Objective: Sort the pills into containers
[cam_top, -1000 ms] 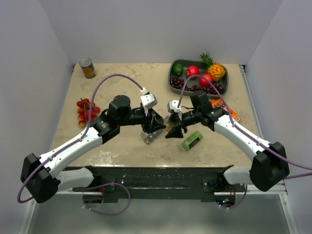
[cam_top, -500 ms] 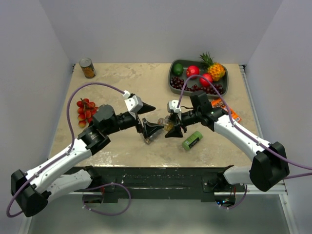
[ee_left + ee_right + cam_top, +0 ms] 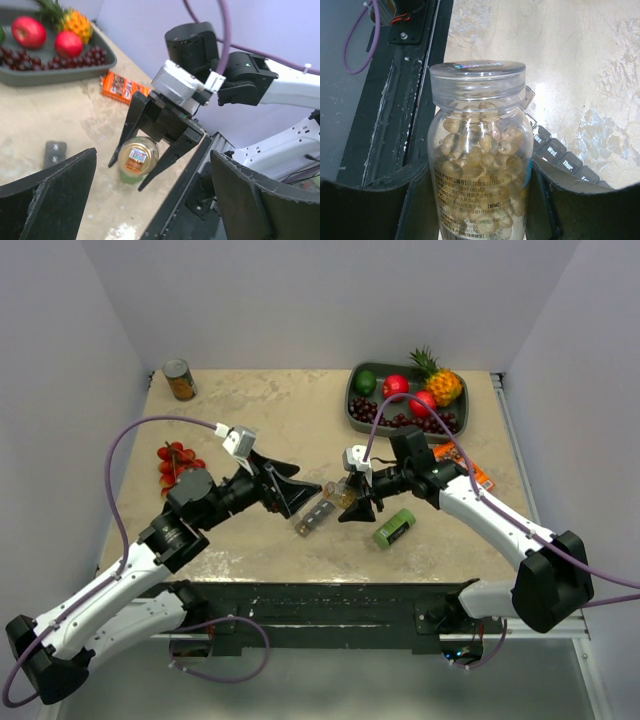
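My right gripper (image 3: 355, 502) is shut on a clear plastic bottle (image 3: 346, 495) and holds it over the middle of the table. In the right wrist view the bottle (image 3: 479, 165) is full of yellowish-amber pills (image 3: 480, 145) and its clear cap (image 3: 477, 75) is on, with my right gripper (image 3: 480, 210) clamped round its lower body. The grey containers strip (image 3: 314, 518) lies on the table just left of the bottle; its lidded compartments (image 3: 560, 156) show behind the bottle. My left gripper (image 3: 292, 485) is open and empty, to the left of the bottle (image 3: 136, 156) and apart from it.
A green cylinder (image 3: 394, 528) lies right of the bottle. A dark fruit tray (image 3: 352, 412) stands at the back right, with an orange packet (image 3: 462, 462) in front of it. Cherry tomatoes (image 3: 177, 462) lie at the left and a can (image 3: 179, 379) at the back left.
My left gripper has drawn back to the left, away from the bottle it was at a second ago. The right gripper and the bottle have not moved.
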{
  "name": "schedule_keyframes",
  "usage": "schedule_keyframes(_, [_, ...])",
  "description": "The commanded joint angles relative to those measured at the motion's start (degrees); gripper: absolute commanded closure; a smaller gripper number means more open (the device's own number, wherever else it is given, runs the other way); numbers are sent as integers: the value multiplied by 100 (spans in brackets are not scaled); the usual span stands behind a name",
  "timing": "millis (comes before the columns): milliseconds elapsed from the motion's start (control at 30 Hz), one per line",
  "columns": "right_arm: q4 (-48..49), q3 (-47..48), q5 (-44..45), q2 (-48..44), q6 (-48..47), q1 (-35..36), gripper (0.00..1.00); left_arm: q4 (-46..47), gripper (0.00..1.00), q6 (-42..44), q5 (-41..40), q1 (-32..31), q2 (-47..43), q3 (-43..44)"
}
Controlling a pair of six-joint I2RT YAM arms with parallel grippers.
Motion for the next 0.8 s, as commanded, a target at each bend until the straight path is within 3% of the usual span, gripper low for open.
schedule_keyframes(0, [70,200,10,-146,-109,-36,98,-240,1,-1243,-168,20,233,255])
schedule_keyframes(400, [79,191,98,-128,-109,-45,98,-1066,4,-2701,-748,-24,786,703])
schedule_keyframes(600, [97,182,133,-119,-101,-53,98,-1304,5,-2931,-915,-155,1129,1019])
schedule_keyframes(767, [114,182,142,-119,-92,-53,98,-1373,19,-2853,-941,-314,1358,1098])
